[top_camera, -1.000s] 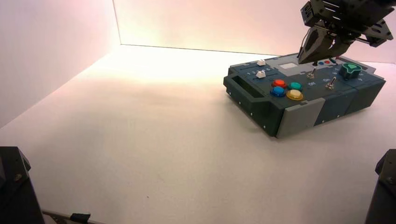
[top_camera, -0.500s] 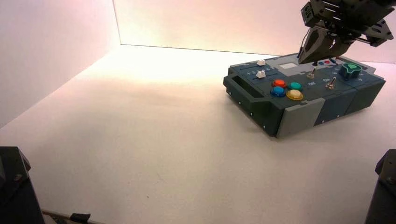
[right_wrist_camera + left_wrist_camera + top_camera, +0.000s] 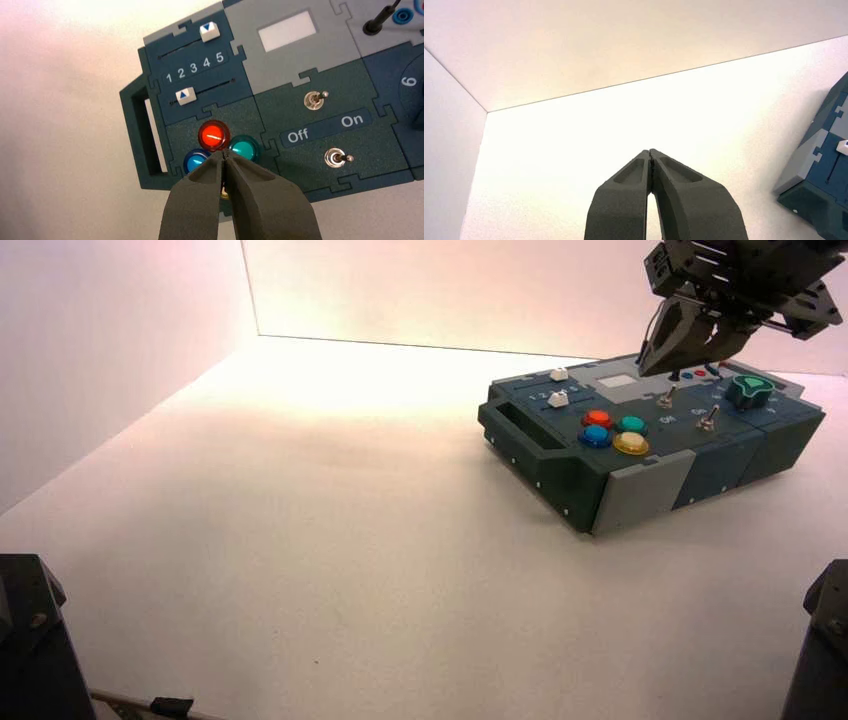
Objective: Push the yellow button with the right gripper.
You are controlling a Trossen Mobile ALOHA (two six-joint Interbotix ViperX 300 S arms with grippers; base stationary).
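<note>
pressed together, the fingertips of the right gripper (image 3: 225,151) hung at the high view's upper right; the yellow push button (image 3: 631,443) sat right of centre. a crooked descent risked pressing the teal push button (image 3: 632,425).

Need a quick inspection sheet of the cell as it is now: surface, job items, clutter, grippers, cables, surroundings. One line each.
Surface: pale, smooth tabletop, one tiny dark speck
Job's things: round yellow domed push button on the dark blue-grey control box, beside round blue, red and teal buttons
Clutter: nothing seen
Grippers: black tapered right gripper above the box, fingers shut, not on the yellow button; black tapered left gripper shut, over the tabletop left of the box
Cables: black plug lead at the box's far part; its full run cannot be told
Surroundings: pale plain walls behind and at the left
</note>
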